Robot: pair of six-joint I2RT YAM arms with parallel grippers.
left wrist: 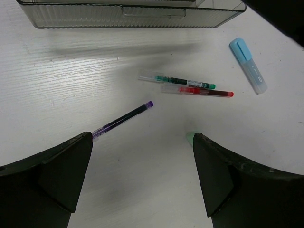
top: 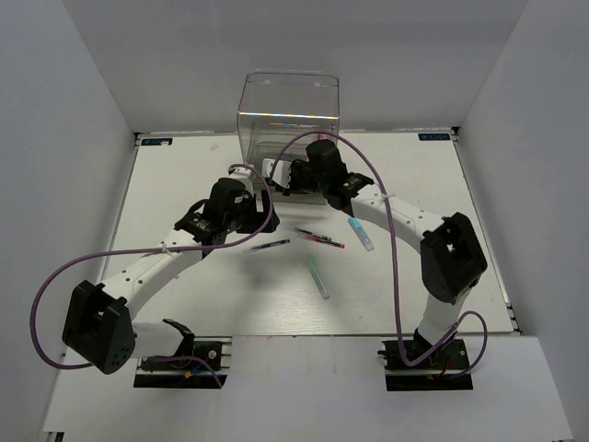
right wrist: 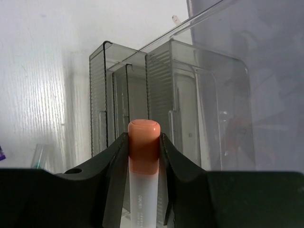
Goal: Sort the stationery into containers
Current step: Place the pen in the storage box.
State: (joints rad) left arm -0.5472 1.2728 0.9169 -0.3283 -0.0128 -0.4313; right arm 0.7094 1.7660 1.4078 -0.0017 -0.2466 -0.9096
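My right gripper (right wrist: 144,145) is shut on an orange-capped marker (right wrist: 143,137) with a white barrel, held just in front of the clear organizer's (top: 288,109) greyish drawers (right wrist: 124,102), some pulled out. My left gripper (left wrist: 142,175) hangs open and empty over the table. Just ahead of it lies a purple pen (left wrist: 122,120). Farther off lie a green-accented pen (left wrist: 178,81), a red pen (left wrist: 202,91) and a light-blue marker (left wrist: 248,65). A green marker (top: 317,276) lies nearer the bases; only its tip (left wrist: 190,137) shows beside the left gripper's right finger.
The organizer's tall clear bin (right wrist: 237,76) stands at the table's far edge. A ribbed grey drawer front (left wrist: 133,14) lies beyond the pens. Purple cables (top: 377,198) loop over both arms. Grey walls close in the table's left, right and back.
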